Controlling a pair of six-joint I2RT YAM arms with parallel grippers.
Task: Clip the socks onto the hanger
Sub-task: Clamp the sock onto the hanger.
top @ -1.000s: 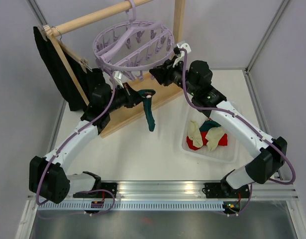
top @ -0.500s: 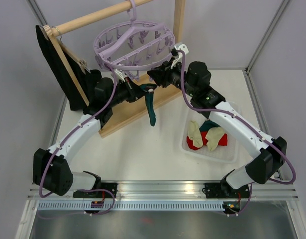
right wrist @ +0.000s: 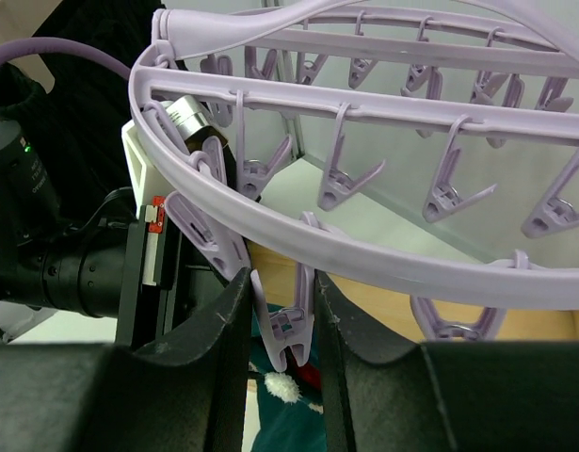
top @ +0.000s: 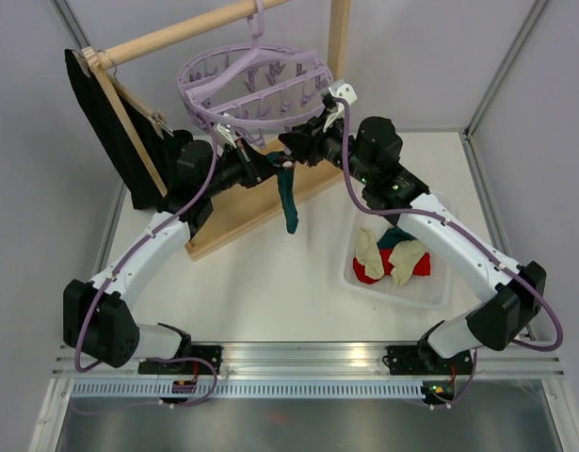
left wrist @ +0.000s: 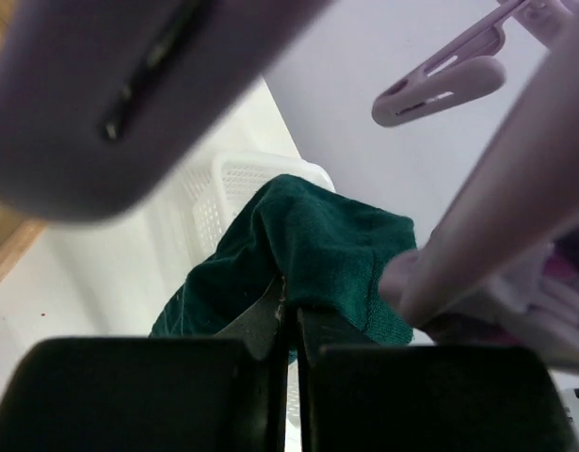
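Progress is early: as far as the views show, no sock hangs from the hanger [top: 256,89] yet. Left of the hanger, the black cloth [top: 105,122] drapes over the wooden rack [top: 237,221], whose slanted frame fences that side. Just below the hanger's near rim, the left claw [top: 270,169] is clenched on the top end of the dark teal sock [top: 288,202], and the rest of the sock dangles toward the worktop [top: 270,292]. At the same stretch of rim, the right claw [top: 297,149] pinches one dangling clip [right wrist: 284,330] between its fingers. Teal fabric shows right beneath that clip, but whether the clip's mouth is parted cannot be told. Right of the hanger and nearer, the basket [top: 402,294] holds the other socks [top: 393,256], cream, red and teal, none of them clipped. What is left is seating this sock in the clip, then repeating for each one in the basket. Room is tight, with both claws crowded under the rim among neighbouring clips and the rack's post behind the hanger. Bare worktop nearer than the hanger offers a way out.
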